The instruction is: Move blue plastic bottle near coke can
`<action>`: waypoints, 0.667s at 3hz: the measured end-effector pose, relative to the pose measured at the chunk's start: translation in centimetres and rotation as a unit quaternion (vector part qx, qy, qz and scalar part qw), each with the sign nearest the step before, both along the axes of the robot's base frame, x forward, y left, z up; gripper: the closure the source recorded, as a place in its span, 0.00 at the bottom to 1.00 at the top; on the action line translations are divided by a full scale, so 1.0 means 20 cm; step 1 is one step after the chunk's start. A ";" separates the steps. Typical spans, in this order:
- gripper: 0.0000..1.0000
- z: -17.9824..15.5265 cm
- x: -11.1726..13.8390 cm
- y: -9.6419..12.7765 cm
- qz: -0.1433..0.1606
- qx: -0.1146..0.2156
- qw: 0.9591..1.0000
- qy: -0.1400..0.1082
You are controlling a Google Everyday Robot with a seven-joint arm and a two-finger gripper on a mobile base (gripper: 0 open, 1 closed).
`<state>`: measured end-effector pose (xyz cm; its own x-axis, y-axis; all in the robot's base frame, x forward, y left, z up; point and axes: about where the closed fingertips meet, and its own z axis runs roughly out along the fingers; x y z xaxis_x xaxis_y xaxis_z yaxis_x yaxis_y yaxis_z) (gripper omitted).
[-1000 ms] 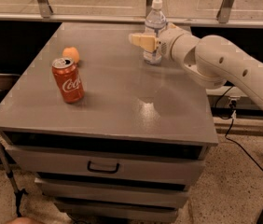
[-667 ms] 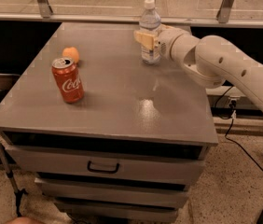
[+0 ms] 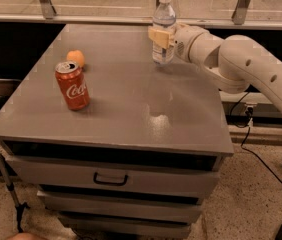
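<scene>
The blue plastic bottle [image 3: 163, 26], clear with a white cap, is upright over the far middle of the grey table [image 3: 131, 109]. My gripper [image 3: 161, 36] reaches in from the right and is shut on the bottle at mid-height, with a tan finger [image 3: 158, 35] across its front. The bottle's base hangs just above the tabletop. The coke can [image 3: 72, 85], red with white script, stands upright at the near left, well apart from the bottle.
A small orange fruit [image 3: 75, 58] lies just behind the can. The table is a drawer cabinet with a handle [image 3: 110, 178] at the front. My white arm [image 3: 251, 69] spans the right side. A railing and glass run behind the table; cables lie on the floor at right.
The gripper closed in on the bottle and took hold of it. The bottle has since risen a little off the table. The can and the orange have not moved.
</scene>
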<state>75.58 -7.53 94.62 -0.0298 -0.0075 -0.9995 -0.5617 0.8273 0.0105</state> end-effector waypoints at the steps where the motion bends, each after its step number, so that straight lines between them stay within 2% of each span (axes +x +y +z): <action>1: 1.00 0.12 -0.17 -0.02 0.020 0.023 1.000 0.005; 2: 1.00 0.16 -0.42 0.02 0.053 0.037 0.998 0.014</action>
<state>67.27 -7.21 97.76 -0.0602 0.0623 -0.9962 -0.6452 0.7591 0.0865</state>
